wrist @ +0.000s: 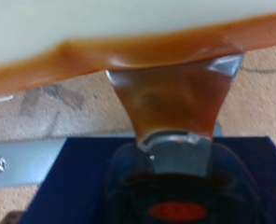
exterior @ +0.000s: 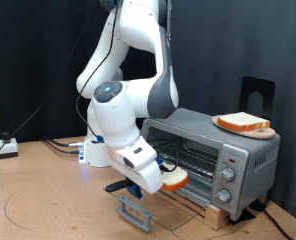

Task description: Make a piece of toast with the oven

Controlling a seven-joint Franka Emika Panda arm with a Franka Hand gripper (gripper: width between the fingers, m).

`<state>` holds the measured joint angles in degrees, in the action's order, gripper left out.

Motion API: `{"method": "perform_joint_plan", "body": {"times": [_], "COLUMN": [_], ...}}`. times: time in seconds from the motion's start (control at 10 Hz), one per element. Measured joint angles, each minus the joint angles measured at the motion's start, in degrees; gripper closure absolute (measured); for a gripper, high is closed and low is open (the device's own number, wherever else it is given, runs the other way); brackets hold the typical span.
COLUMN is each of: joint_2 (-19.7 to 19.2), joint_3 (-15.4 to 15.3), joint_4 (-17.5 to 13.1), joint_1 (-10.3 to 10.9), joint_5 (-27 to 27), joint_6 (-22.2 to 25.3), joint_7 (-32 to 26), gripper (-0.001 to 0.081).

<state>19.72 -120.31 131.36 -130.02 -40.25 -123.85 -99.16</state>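
Above brown table top (exterior: pixel 48 190), gripper (exterior: pixel 158 183) carries piece of toast (exterior: pixel 174 178) on spatula before open oven (exterior: pixel 213 150).

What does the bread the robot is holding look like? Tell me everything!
The piece of toast is a pale white slice with a tan-brown crust, still untoasted by its look. The gripper carries it on a spatula held between its jaws, holding it roughly flat just in front of the oven, above the lowered glass door.

no readable text, labels, brands or numbers anywhere
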Motion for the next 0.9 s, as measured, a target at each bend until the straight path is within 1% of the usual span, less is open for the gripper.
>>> {"method": "perform_joint_plan", "body": {"times": [0.2, 0.3, 0.4, 0.5, 0.6, 0.7, 0.8, 0.9], "joint_2": [-3.4, -5.6, -8.2, -10.9, -13.1, -14.7, -15.9, -16.8], "joint_3": [1.7, 2.8, 4.1, 5.3, 6.2, 6.4, 6.3, 5.8], "joint_4": [2.7, 4.0, 5.1, 6.2, 7.4, 8.9, 10.1, 10.9], "joint_1": [3.6, 5.8, 8.3, 11.0, 13.8, 16.0, 17.7, 18.9], "joint_5": [2.1, 3.9, 7.1, 12.3, 19.1, 25.6, 29.9, 32.6], "joint_6": [-2.1, -3.3, -4.6, -6.1, -8.7, -12.0, -15.0, -16.4], "joint_7": [0.7, 2.0, 4.8, 9.2, 14.9, 20.5, 24.8, 28.0], "gripper": [0.0410, 0.0410, 0.0410, 0.0410, 0.0410, 0.0410, 0.0410, 0.0410]}}
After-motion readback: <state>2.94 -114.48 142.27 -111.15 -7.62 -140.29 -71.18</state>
